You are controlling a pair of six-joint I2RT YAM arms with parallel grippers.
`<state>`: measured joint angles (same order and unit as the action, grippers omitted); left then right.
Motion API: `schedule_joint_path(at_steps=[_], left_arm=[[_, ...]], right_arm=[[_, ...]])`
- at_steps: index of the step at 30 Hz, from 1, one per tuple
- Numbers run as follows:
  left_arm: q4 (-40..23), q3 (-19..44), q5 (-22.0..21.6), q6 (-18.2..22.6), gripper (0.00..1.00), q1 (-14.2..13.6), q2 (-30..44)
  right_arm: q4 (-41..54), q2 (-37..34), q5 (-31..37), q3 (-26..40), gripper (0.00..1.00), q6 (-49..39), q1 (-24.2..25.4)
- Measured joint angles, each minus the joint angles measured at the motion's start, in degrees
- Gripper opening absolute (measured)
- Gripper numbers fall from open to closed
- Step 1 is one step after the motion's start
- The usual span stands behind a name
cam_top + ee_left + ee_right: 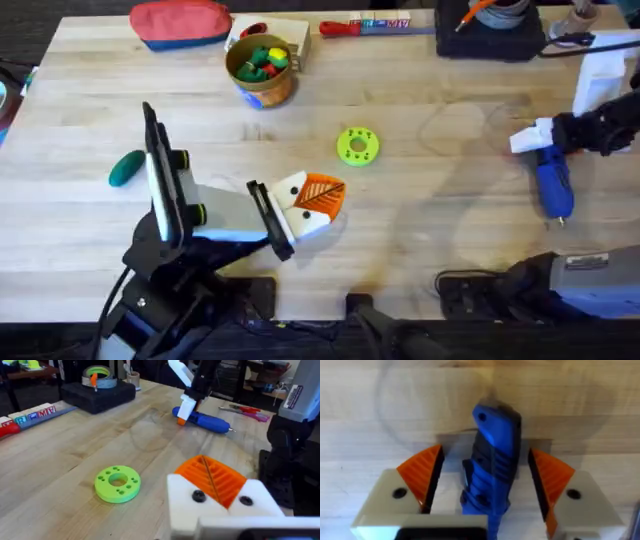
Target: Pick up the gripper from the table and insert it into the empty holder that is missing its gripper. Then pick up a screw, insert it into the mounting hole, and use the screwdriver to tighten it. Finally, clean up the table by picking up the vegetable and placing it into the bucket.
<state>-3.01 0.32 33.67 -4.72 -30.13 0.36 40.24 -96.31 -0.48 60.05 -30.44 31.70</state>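
Overhead view, near to far. The left gripper [312, 205] lies just below table centre, its white fingers with orange ribbed pads pressed together, jaws closed on nothing visible; both tips carry orange wedges, so the insertion step appears done, though whether a screw has been tightened cannot be told. At 3 o'clock the right gripper [545, 150] stands over the screwdriver [552, 182], a thick blue cylinder of smooth moulded plastic with a thin metal bit, lying on the pale wood-grain table [430, 240]; in the right wrist view the jaws are open, one orange pad on each side of the blue body [492, 467] with a gap at both, so the tool is judged about to be grasped rather than held. At 9 o'clock the vegetable [126, 168], a smooth dark green oblong, rests on the table well apart from the bucket [262, 72], which stands at 12 o'clock, round, yellow-orange, with colourful toy pieces inside; the clean-up is not yet done. A lime-green perforated disc [357, 146] lies just above centre.
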Motion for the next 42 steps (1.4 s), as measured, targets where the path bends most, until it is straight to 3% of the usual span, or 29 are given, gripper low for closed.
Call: schedule_joint_path(at_steps=[3,9,16,17,26,32,42], left_arm=[[0.00,0.00,-0.02,0.00,0.011,0.00,0.00],[0.00,0.00,0.01,0.01,0.011,0.00,0.00],[0.00,0.00,-0.02,-0.01,0.011,0.00,0.00],[0.00,0.00,-0.01,0.00,0.011,0.00,0.00],[0.00,0.00,-0.02,0.01,0.011,0.00,0.00],[0.00,0.00,0.00,0.01,0.011,0.00,0.00],[0.00,0.00,0.00,0.01,0.011,0.00,0.00]], right_arm=[[0.11,-0.09,-0.36,0.02,0.878,-0.04,0.09],[0.08,-0.31,-1.09,0.02,0.581,-0.07,0.04],[-0.70,-0.40,-0.25,0.02,0.055,-0.95,0.11],[-0.84,-0.40,-0.24,0.02,0.022,-0.89,0.13],[-0.63,1.76,-0.27,0.15,0.007,0.85,0.13],[-3.34,13.20,-1.11,0.22,0.007,4.85,0.13],[-6.96,33.52,-19.37,0.24,0.007,10.76,-2.30]])
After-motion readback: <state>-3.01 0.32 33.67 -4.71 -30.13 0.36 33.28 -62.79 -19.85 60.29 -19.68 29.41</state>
